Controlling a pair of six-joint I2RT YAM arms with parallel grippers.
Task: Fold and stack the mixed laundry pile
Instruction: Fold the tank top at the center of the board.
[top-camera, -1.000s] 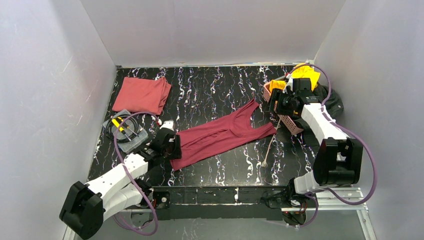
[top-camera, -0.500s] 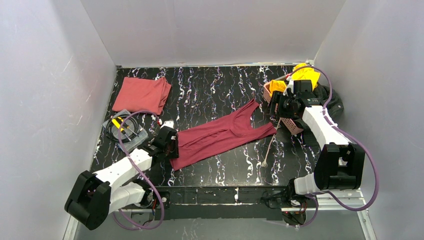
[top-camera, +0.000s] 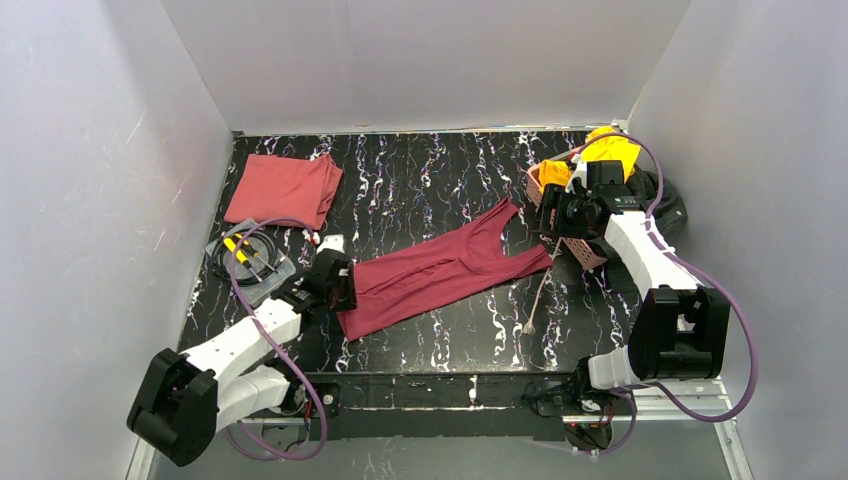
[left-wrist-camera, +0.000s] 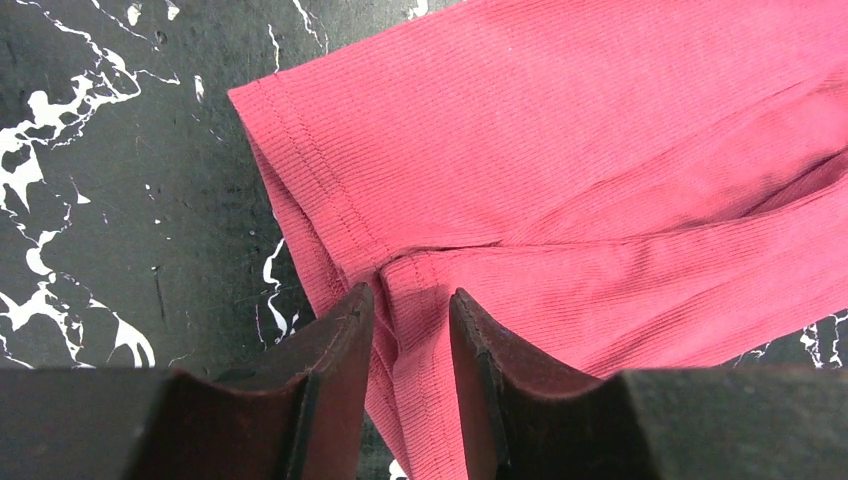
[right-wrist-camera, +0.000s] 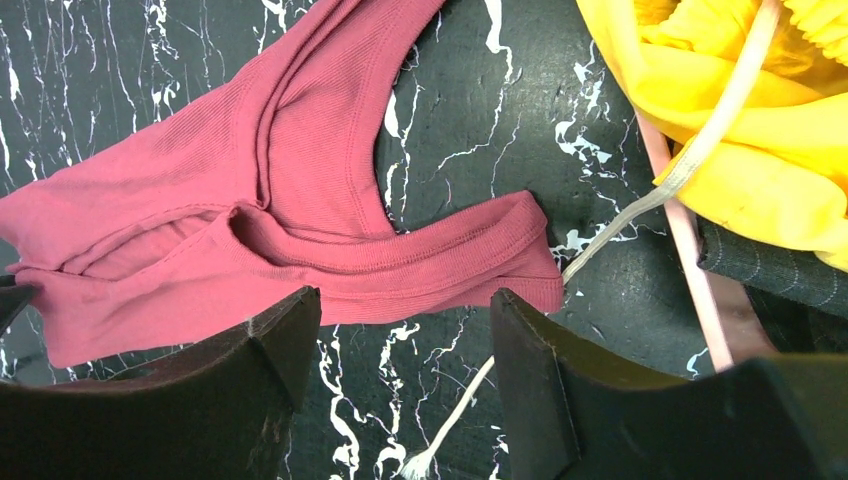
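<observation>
1. Top external view: a dark maroon garment (top-camera: 445, 270), a ribbed sleeveless top, lies stretched slantwise across the middle of the black, white-veined counter (top-camera: 430, 180). Its hem points toward the lower left of the frame and its straps toward the upper right.
2. Left hand (left-wrist-camera: 410, 295), at the hem end: its two fingers stand close together and are closing on a small raised fold of the hem, just inside the stitched corner.
3. Right hand (right-wrist-camera: 405, 300), at the strap end: its fingers are spread wide, hovering above the lower shoulder strap and holding nothing.
4. The step in hand, as I judge it, is taking both ends to fold the top. To do it well, the right hand should close on the full thickness of the strap, clear of the cream cord (right-wrist-camera: 455, 412) lying just beside the strap's end. Both hands should then lift together so the cloth keeps flat.
5. The top looks thin and limp and appears doubled lengthwise, with a loose ridge along it. It would likely wrinkle if dragged.
6. Rest of the pile: a salmon-red garment (top-camera: 283, 188) lies folded at upper left. A yellow garment (top-camera: 612, 150) and a charcoal-black garment (top-camera: 668, 205) are heaped at upper right by a pink basket (top-camera: 580, 245).
</observation>
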